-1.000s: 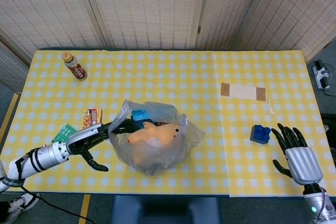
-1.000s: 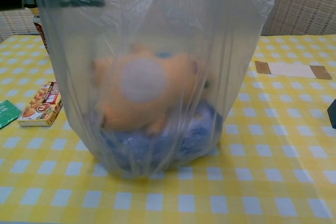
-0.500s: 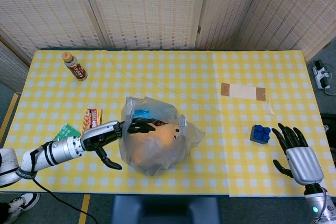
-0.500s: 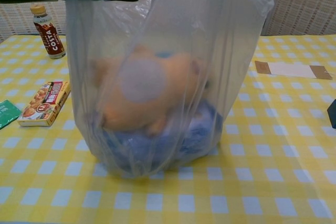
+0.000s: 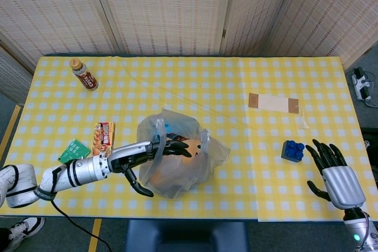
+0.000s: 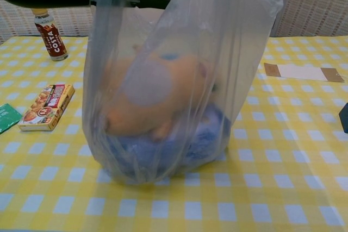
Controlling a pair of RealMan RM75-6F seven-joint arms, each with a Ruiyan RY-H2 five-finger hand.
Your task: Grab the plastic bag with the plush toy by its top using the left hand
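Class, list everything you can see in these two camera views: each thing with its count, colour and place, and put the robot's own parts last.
Plastic bag: one, clear, front centre of the table.
Plush toy: one, orange, inside the bag.
Bottle: one, brown, far left.
Snack box: one, red and yellow, left of the bag.
Packet: one, green, near the left edge.
Paper strip: one, white with brown ends, right of centre.
Block: one, blue, right.
Tablecloth: one, yellow checked.
Left hand: fingers at the bag's top.
Right hand: open, near the block.

Bright even light, soft shadows, chest view blurred
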